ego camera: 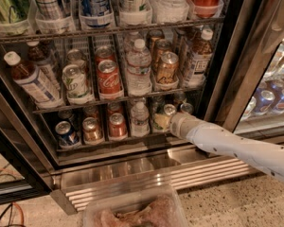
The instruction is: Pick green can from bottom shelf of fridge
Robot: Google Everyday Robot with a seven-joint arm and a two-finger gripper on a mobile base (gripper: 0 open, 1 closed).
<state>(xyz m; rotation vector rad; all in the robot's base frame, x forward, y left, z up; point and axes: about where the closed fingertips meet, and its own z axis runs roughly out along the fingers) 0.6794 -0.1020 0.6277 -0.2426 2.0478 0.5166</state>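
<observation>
one fridge [226,60], one white arm [236,144] reaching in from the right. on the bottom shelf [104,144], left to right: one blue can [66,134], one orange-brown can [92,130], one red can [117,126], one water bottle [139,119], then, left of one more can, the green can [167,110]. the gripper [163,123] sits at that can; can't tell if it's clamped.

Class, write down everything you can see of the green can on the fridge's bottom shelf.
The green can is a small metal drink can, dark green with pale markings and a silver top. It stands upright on the bottom shelf of the fridge, just right of a small water bottle. The robot's hand, stretched in from the right, is at its right side and hides part of it; whether it grips cannot be seen.
</observation>
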